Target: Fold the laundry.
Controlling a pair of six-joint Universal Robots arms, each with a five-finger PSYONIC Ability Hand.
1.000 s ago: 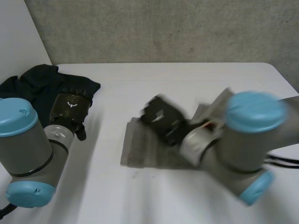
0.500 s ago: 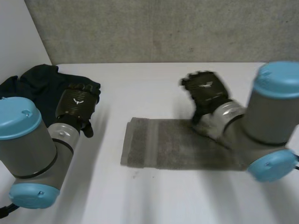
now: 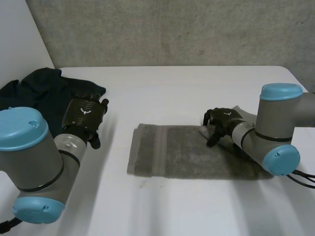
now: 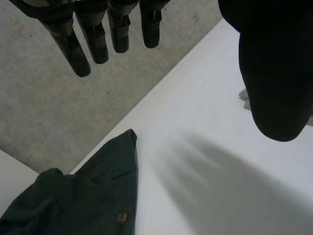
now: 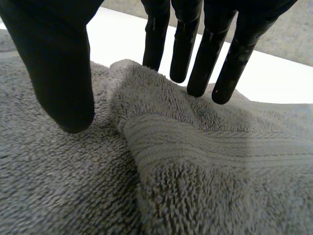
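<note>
Upper left of the head view: a dark garment [image 3: 39, 91] lies crumpled at the corner of the white table [image 3: 172, 88]. At the garment's right edge the left hand [image 3: 84, 114] hovers above the table, fingers straight and spread from the thumb, holding nothing. Centre to right: the grey towel [image 3: 167, 157] lies spread flat, its right end rumpled. The right hand [image 3: 222, 122] is down on that rumpled end near the far edge. Its fingers [image 5: 183, 44] are straight and the thumb stands apart, with a raised fold between them, not pinched.
</note>
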